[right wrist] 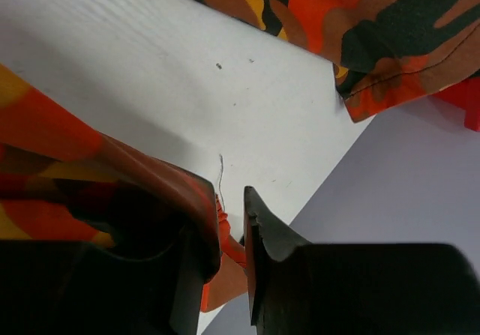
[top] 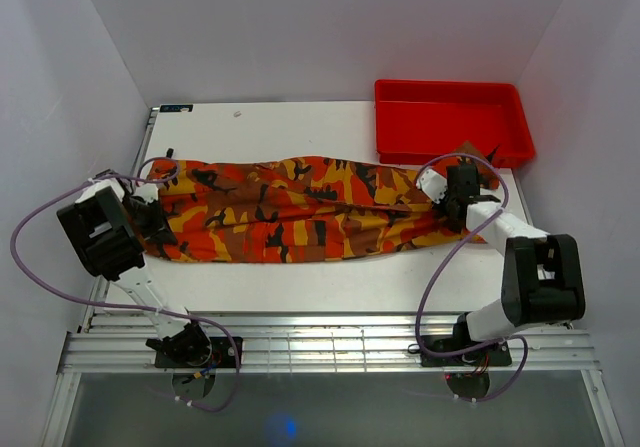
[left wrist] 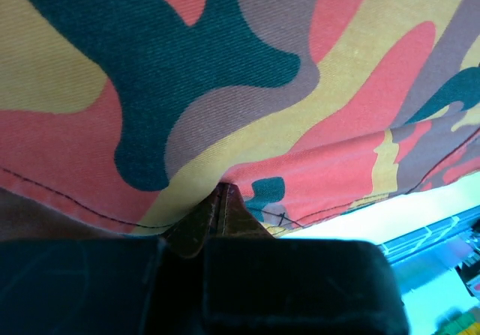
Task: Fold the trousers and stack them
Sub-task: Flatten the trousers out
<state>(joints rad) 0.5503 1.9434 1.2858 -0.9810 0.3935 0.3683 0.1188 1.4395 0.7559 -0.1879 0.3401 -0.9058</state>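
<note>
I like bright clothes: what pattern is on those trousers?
The trousers are camouflage in orange, red, yellow and dark brown patches, best seen from the top camera.

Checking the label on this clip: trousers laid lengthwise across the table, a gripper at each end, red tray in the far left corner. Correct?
One slip: the red tray is in the far right corner, per the top external view. The trousers do lie lengthwise across the table, left gripper and right gripper at their ends.
</note>
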